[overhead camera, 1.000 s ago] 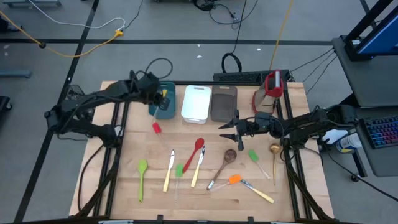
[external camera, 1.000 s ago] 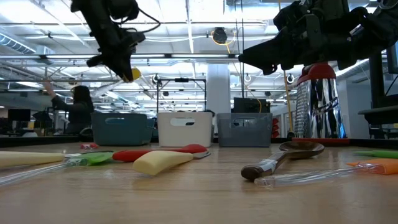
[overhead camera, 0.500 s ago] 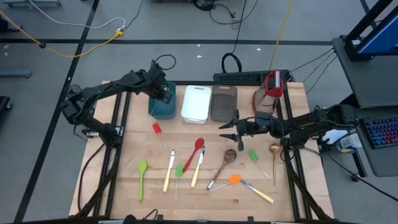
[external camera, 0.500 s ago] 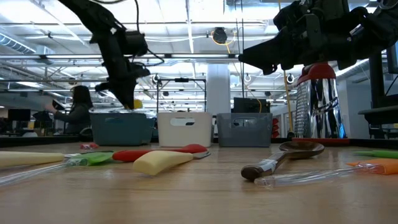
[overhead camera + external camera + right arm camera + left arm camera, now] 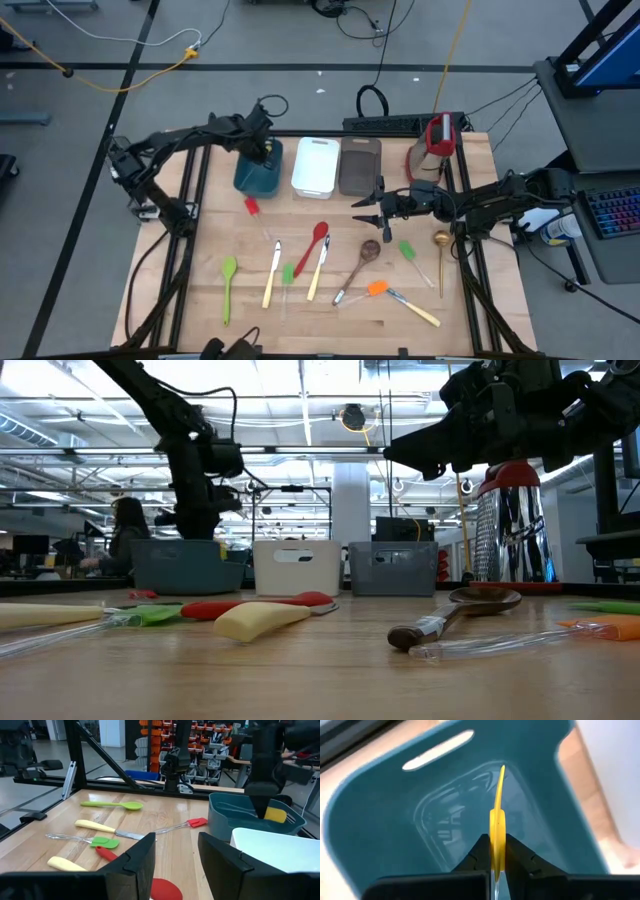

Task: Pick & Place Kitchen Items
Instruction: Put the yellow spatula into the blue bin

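The yellow spatula [image 5: 497,827] is clamped edge-on between the fingers of the left gripper [image 5: 494,861], its blade pointing down into the teal tray [image 5: 380,815] — the tip hangs above the tray's floor, apart from it as far as the left wrist view shows. In the right wrist view the same yellow blade [image 5: 275,813] sits below the tray's rim [image 5: 235,822]. From above, the left gripper [image 5: 262,148] is over the teal tray [image 5: 252,177], which stands at the left end of a row with the white tray [image 5: 316,165] just to its right and the grey-brown tray [image 5: 359,166] beyond that.

The other utensils lie on the table [image 5: 330,315] in front of the teal tray: a red spatula [image 5: 252,206] nearest it, then a red spoon [image 5: 313,245], a green spoon [image 5: 228,274], a pale-handled knife [image 5: 271,275], a wooden spoon [image 5: 360,261], an orange spatula [image 5: 378,288] and a gold spoon [image 5: 440,250] farthest away.

The right gripper [image 5: 364,210] hovers in front of the grey-brown tray, fingers spread and holding nothing.
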Robot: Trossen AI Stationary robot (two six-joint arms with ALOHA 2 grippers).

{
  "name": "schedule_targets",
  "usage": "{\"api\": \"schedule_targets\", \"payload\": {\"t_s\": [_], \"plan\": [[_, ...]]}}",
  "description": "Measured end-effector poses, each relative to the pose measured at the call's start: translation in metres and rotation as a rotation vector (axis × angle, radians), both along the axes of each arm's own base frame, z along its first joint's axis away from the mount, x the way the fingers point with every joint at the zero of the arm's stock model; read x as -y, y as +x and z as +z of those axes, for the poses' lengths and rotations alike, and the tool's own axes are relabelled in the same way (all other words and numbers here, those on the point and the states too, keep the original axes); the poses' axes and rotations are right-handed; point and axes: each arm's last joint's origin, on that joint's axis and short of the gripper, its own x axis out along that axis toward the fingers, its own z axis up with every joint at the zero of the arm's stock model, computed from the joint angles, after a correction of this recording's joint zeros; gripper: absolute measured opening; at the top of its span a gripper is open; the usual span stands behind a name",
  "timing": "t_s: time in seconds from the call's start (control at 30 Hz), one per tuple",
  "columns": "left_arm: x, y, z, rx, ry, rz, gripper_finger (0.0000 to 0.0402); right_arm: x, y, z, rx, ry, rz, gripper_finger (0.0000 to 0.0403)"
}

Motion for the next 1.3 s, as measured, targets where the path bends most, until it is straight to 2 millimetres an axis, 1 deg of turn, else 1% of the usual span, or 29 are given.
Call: {"api": "schedule_targets", "payload": {"t_s": [0.4, 0.67, 1.07, 1.2, 1.3], "plan": [[-0.006, 0.006, -0.02, -0.04, -0.012, -0.073, 0.0055, 0.0, 0.0, 0.0, -0.002, 0.0, 0.0, 0.0141], [-0.009, 0.01, -0.02, -0.017, 0.025, -0.098, 0.0057, 0.0, 0.0, -0.001, -0.009, 0.001, 0.001, 0.0141], [-0.009, 0.009, -0.02, -0.022, 0.017, -0.077, 0.0058, 0.0, 0.0, -0.001, -0.009, 0.001, 0.0, 0.0141], [-0.008, 0.008, -0.021, -0.036, 0.007, -0.073, 0.0058, 0.0, 0.0, -0.001, -0.009, 0.001, 0.0, 0.0141], [-0.008, 0.006, -0.021, -0.079, 0.026, -0.06, 0.0058, 0.0, 0.0, -0.001, -0.009, 0.001, 0.001, 0.0141]]}}
